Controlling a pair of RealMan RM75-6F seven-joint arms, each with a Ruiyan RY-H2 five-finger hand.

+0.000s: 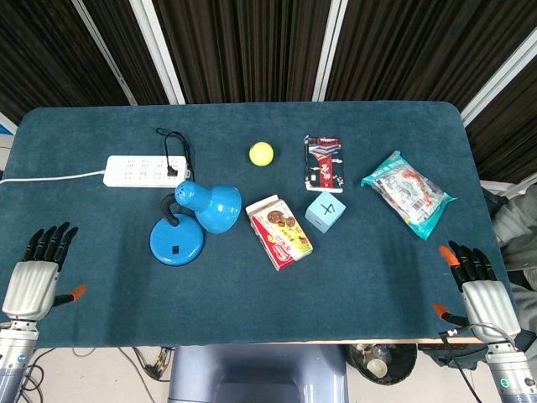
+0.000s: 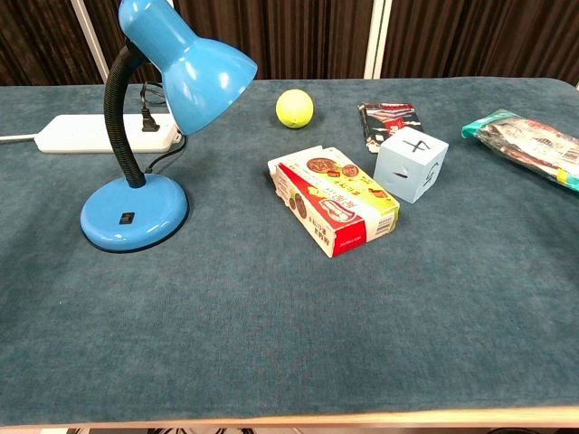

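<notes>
Left robot hand (image 1: 35, 273): lower left of the head view, at the counter's (image 1: 377, 269) near left corner, fingers straight and a little apart, holding nothing; not seen in the chest view.
Right robot hand (image 1: 478, 285): lower right of the head view, at the near right corner, fingers stretched out and slightly spread, holding nothing; not seen in the chest view.
Lamp (image 1: 189, 220): blue, left of center, nearest the left robot hand but well apart from it; round base flat on the cloth, black neck bent over, shade facing right.
Power strip (image 1: 143, 170): white, upper left, just behind the lamp, with 1 black plug in it.
Ball (image 1: 261, 153): yellow-green, upper middle, alone.
Biscuit box (image 1: 278, 231): center, lying flat, its far end open; contents cannot be seen.
Cube (image 1: 325, 211): light blue, just right of the box, a 4 on its top face.
Dark packet (image 1: 325, 163): behind the cube, lying flat, sealed.
Clear bag (image 1: 407, 193): right side, teal-edged, flat on the counter, a printed pack showing inside; the thing nearest the right robot hand, still well apart.
</notes>
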